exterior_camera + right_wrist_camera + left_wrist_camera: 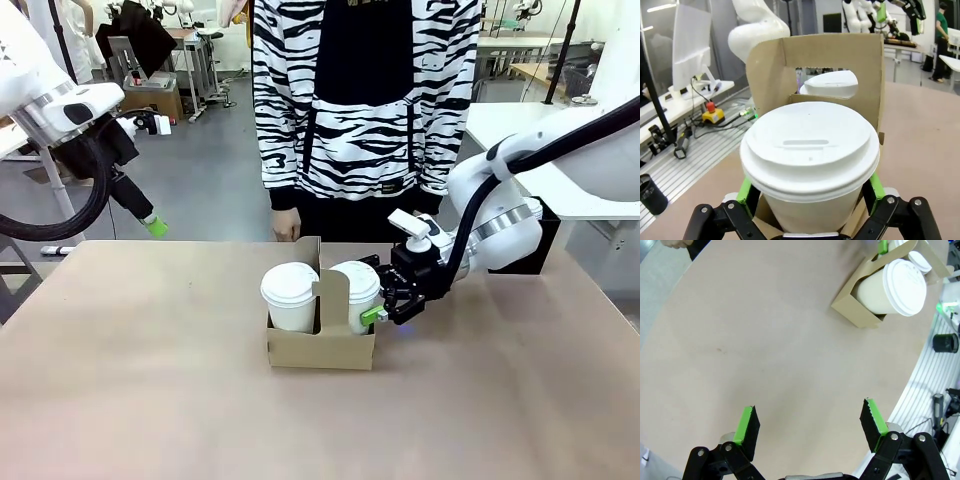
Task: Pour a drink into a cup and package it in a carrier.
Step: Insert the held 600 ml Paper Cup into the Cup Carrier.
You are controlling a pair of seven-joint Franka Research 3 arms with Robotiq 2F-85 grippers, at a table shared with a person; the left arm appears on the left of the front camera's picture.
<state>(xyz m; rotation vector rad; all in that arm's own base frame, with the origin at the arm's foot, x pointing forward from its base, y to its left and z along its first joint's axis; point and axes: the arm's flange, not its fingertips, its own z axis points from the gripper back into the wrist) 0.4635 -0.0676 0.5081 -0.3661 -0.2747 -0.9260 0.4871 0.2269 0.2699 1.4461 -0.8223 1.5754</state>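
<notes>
Front view: my right gripper (378, 303) sits at centre frame, jaws apart around the right lidded cup (354, 291) in the cardboard carrier (322, 345); my left gripper (155, 226) hangs upper left.

Left wrist view: my fingers (748, 426) are spread over bare table (755, 355); the carrier is at upper right.

Right wrist view: green pads (744, 191) flank the cup, centre frame.

Two cups (290, 297) (355, 292) sit in the carrier (320, 345) mid-table (150, 400), either side of its handle.

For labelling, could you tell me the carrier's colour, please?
Plain brown cardboard carrier, clearest in the front view.
</notes>
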